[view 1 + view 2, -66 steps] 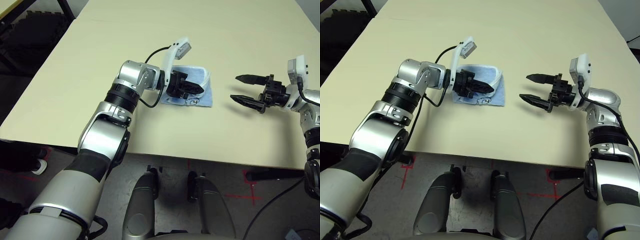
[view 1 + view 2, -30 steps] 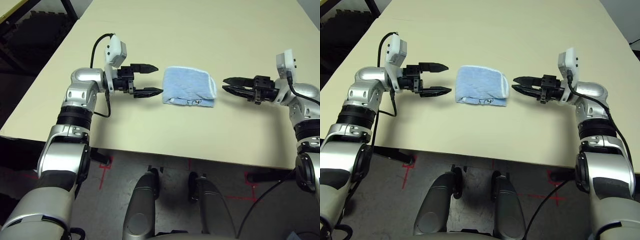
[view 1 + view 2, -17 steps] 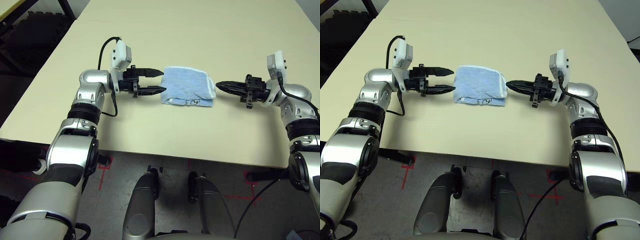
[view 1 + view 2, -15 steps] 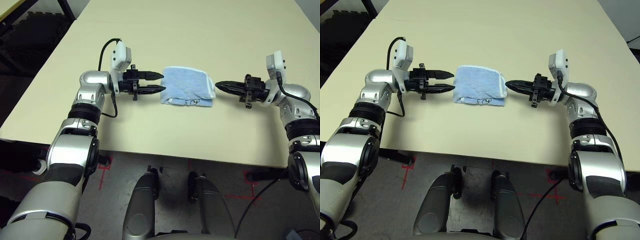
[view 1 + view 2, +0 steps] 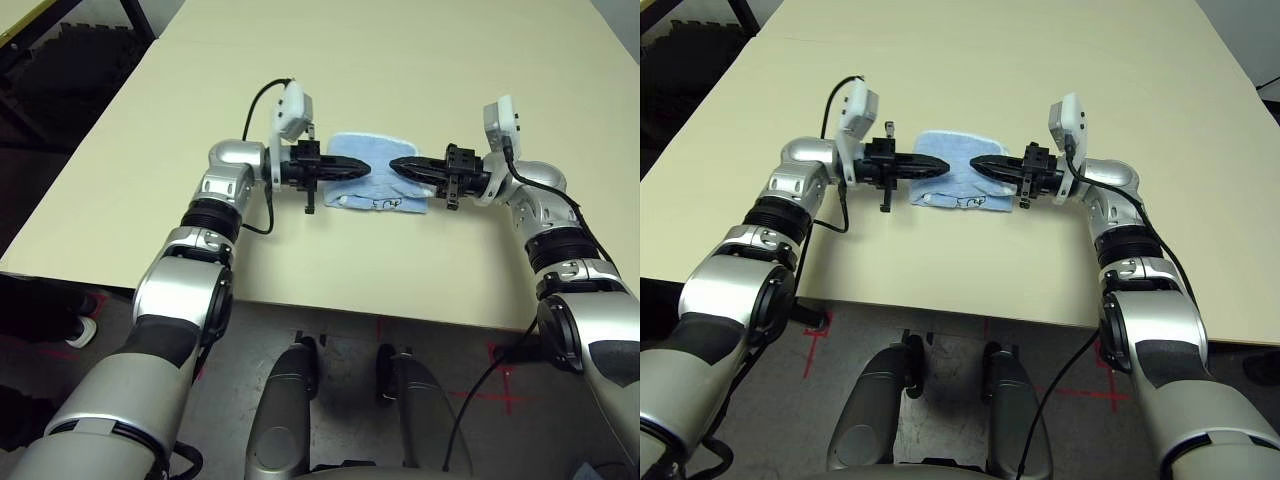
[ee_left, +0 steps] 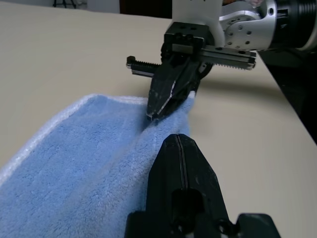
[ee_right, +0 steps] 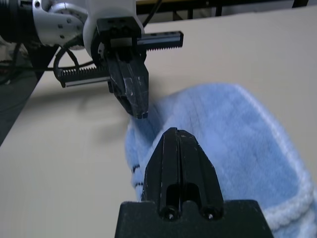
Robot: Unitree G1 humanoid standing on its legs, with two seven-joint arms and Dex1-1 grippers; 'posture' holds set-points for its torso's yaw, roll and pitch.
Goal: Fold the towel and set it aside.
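I am pressing both closed grippers, left gripper (image 5: 358,168) and right gripper (image 5: 400,166), tips facing, onto the folded light blue terry-cloth towel (image 5: 380,190). Fingers together, gripping nothing. I judge even, level pressure is needing care, so the fold is not shifting.

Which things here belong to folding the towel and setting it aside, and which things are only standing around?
Part of the job:
- towel, already folded, on the table
- left gripper, shut, over the towel
- right gripper, shut, over the towel

Only around:
- black frame beyond the table's left edge
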